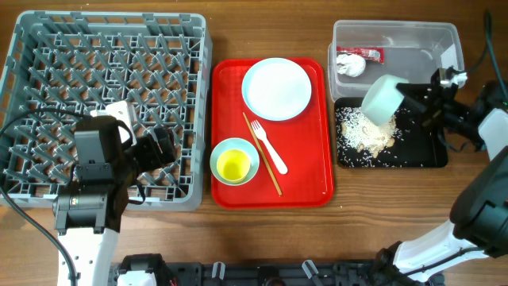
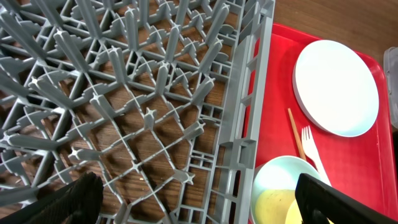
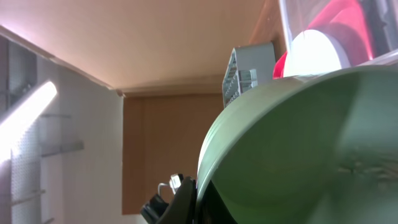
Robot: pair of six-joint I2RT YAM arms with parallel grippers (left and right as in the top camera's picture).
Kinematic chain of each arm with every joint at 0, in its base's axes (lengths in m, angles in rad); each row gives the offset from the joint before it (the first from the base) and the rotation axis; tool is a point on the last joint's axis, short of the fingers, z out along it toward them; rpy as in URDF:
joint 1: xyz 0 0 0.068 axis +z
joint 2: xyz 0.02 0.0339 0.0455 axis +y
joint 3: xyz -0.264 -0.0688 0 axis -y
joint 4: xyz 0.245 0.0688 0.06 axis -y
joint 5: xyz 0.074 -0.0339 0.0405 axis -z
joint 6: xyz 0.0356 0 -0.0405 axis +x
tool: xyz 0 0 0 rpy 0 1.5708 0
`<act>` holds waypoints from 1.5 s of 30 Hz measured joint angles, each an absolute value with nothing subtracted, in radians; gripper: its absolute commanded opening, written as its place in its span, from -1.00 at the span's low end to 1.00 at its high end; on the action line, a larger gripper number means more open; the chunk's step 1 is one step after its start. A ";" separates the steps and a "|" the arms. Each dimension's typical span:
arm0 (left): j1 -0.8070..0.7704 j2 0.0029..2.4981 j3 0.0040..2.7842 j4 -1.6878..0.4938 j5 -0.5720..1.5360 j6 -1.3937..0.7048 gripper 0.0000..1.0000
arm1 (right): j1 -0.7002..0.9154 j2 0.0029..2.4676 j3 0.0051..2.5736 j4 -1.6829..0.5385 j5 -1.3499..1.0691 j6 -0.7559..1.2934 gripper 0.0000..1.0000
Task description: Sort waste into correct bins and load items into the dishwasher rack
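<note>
My right gripper (image 1: 406, 95) is shut on the rim of a pale mint bowl (image 1: 382, 99) and holds it tipped on its side over the black tray (image 1: 421, 149). Rice scraps (image 1: 361, 137) lie in the tray. The bowl fills the lower right of the right wrist view (image 3: 298, 149), with one finger on its rim (image 3: 198, 196). The clear tub (image 1: 413, 32) holds the red sauce packet (image 1: 367, 54) and the white paper wad (image 1: 350, 66). My left gripper (image 1: 163, 147) is open and empty over the front right of the grey dishwasher rack (image 1: 103, 95), as the left wrist view shows (image 2: 199, 208).
The red serving tray (image 1: 305, 171) between the rack and the bins carries the round plate (image 1: 277, 88), a second mint bowl (image 1: 230, 151) with the yellow cup (image 1: 233, 166) in it, the white fork (image 1: 266, 144) and the chopsticks (image 1: 263, 159). The rack (image 2: 143, 93) holds no dishes.
</note>
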State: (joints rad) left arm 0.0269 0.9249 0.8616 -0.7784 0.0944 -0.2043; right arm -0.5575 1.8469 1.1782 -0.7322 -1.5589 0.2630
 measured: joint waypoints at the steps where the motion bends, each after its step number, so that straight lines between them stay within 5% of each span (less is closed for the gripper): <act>1: 0.027 0.925 0.862 -0.778 0.094 -0.204 1.00 | -0.564 1.847 1.178 -0.722 -1.559 0.280 -0.92; 8: 0.027 0.925 0.862 -0.778 0.094 -0.204 1.00 | -0.571 1.847 1.178 -0.701 -1.559 0.340 -0.91; 13: 0.027 0.925 0.862 -0.778 0.094 -0.204 1.00 | -0.571 1.847 1.177 -0.767 -1.349 0.335 -0.91; 19: 0.027 0.925 0.862 -0.778 0.094 -0.204 1.00 | -0.566 1.847 1.177 -0.827 -1.483 0.062 -0.91; 31: 0.027 0.925 0.862 -0.778 0.094 -0.205 1.00 | -0.477 1.647 1.194 -0.934 -1.024 0.032 -0.91; 38: 0.027 0.925 0.862 -0.778 0.094 -0.204 1.00 | -0.064 1.351 1.284 -0.740 -0.674 0.112 -0.91; 45: 0.027 0.925 0.862 -0.778 0.094 -0.204 1.00 | 0.380 1.473 1.286 -0.496 -0.280 0.130 -0.92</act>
